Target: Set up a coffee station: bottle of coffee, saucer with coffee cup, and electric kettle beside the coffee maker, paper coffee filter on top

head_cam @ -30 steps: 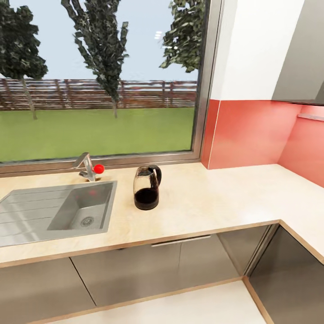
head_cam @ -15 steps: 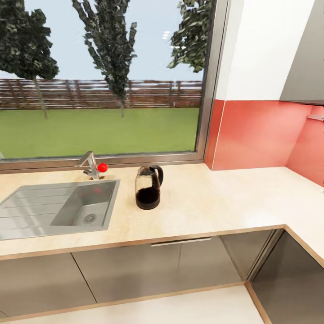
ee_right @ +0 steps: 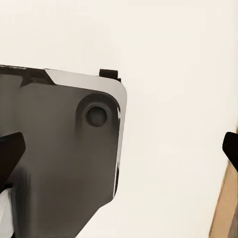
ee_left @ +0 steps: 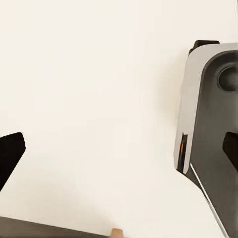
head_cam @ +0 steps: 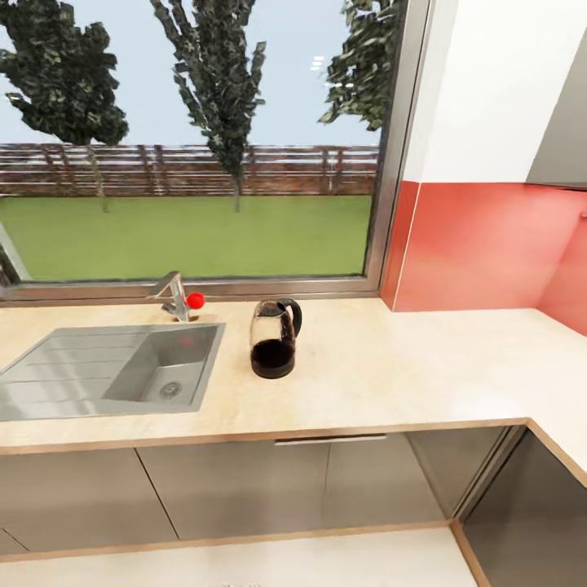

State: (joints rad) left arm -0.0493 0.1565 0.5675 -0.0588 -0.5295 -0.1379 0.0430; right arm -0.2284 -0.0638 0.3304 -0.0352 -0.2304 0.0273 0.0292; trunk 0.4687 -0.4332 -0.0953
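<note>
Sink (head_cam: 49, 383) and both tools' fingertips (ee_left: 10, 151) cut off at picture edges.

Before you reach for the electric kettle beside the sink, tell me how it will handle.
The electric kettle looks clear-walled, so probably fragile and slick. It stands tall on a narrow dark base, so a high push may tip it. Its looped handle on the right seems the safest grip.
</note>
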